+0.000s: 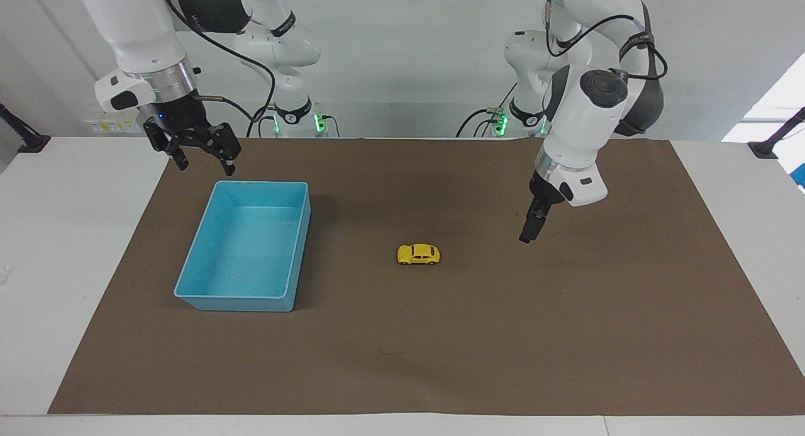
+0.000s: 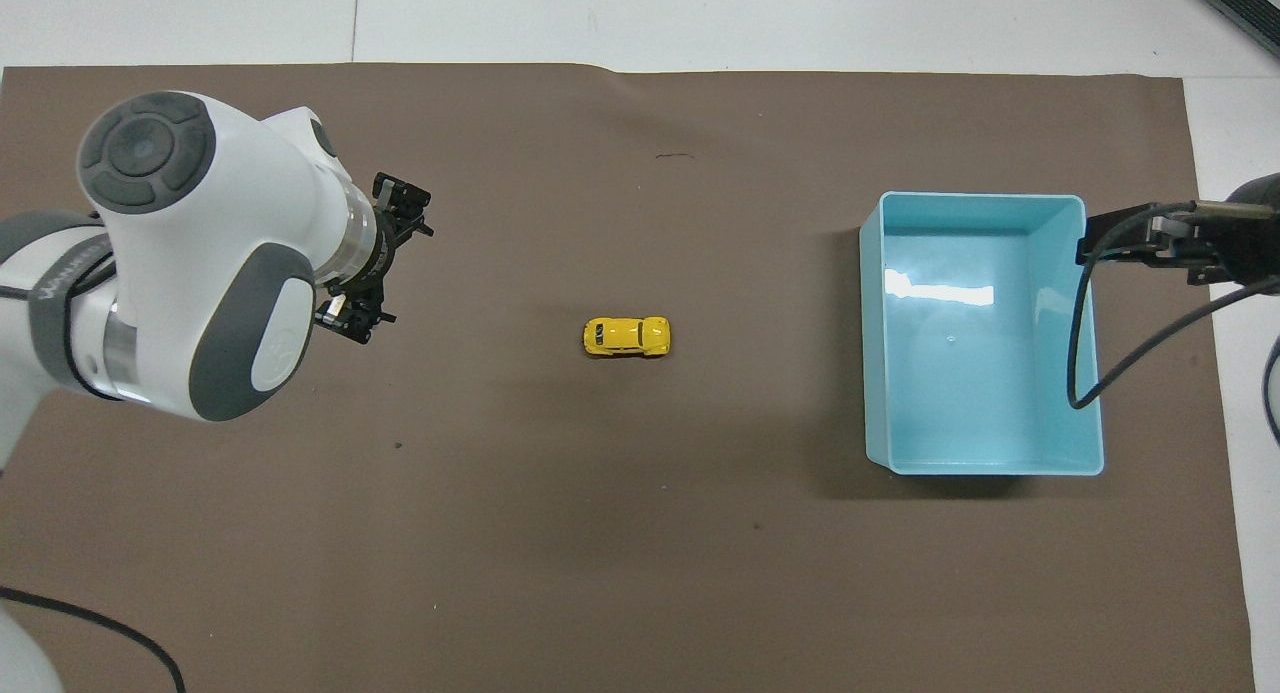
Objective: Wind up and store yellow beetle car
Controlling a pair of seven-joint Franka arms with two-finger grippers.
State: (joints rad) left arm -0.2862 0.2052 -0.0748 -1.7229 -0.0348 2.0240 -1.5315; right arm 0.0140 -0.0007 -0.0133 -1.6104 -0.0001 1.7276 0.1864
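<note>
— Yellow beetle car?
— Tiny, bright yellow, rounded body, dark windows, small black wheels.
— Pose?
— Upright on all wheels, lengthwise along the table, side toward the robots.
— Place?
— About mid-table, on brown mat, untouched.

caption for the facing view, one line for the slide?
Left gripper open over the brown mat beside the yellow beetle car; right gripper waits above the blue bin.

Yellow beetle car sits on its wheels mid brown mat, well apart from the blue bin. Left gripper hangs empty over the mat near the car, not touching. Right gripper waits open above the bin's robot-side rim.
</note>
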